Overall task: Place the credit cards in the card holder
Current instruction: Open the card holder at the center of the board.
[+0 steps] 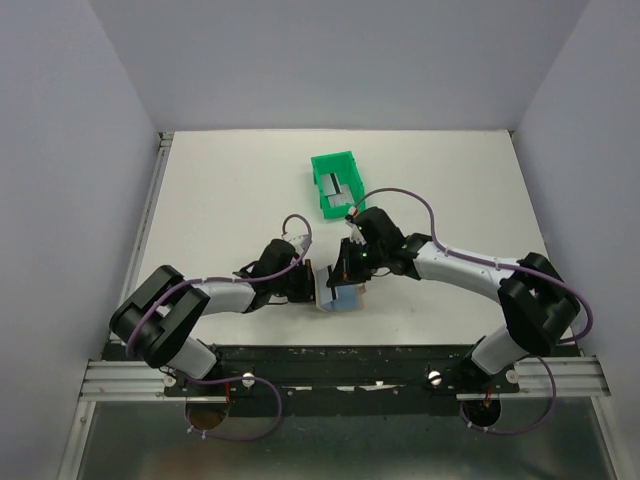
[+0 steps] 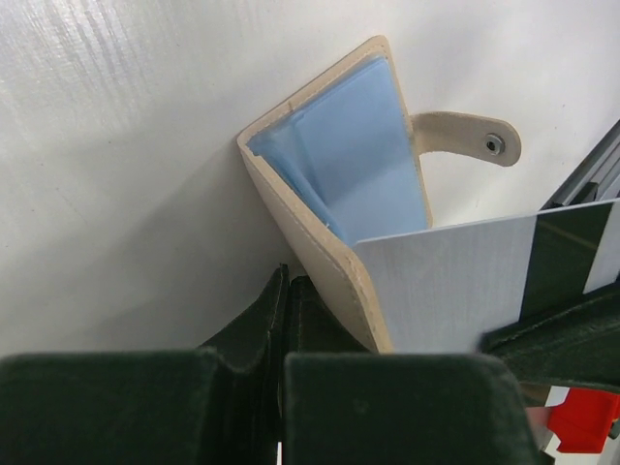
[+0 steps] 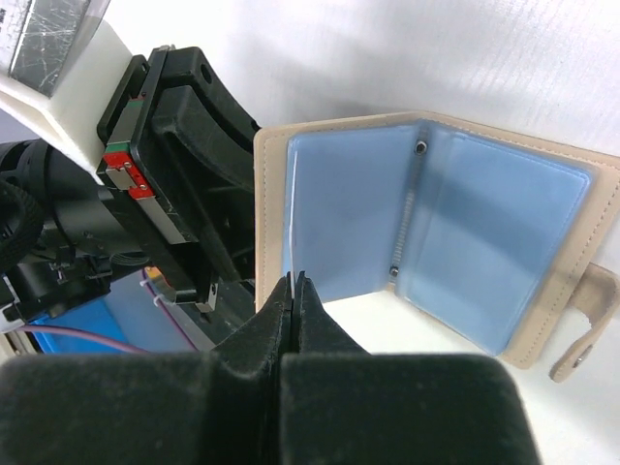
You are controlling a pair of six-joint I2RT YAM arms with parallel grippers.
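Observation:
The tan card holder (image 1: 343, 298) lies open near the table's front, pale blue inside (image 3: 465, 242), with its left cover tilted up (image 2: 358, 165). My right gripper (image 3: 294, 281) is shut on a silver-grey credit card with a dark stripe (image 2: 455, 281). The card shows edge-on (image 3: 293, 218) at the left blue pocket. My left gripper (image 2: 287, 281) is shut, its tips against the outside of the raised tan cover. It shows behind that cover in the right wrist view (image 3: 174, 165). In the top view both grippers, left (image 1: 305, 285) and right (image 1: 350, 268), meet at the holder.
A green plastic bin (image 1: 322, 170) stands farther back on the table with another grey card (image 1: 340, 186) in it. The holder's snap strap (image 2: 475, 140) sticks out to the side. Grey walls close in the table on three sides.

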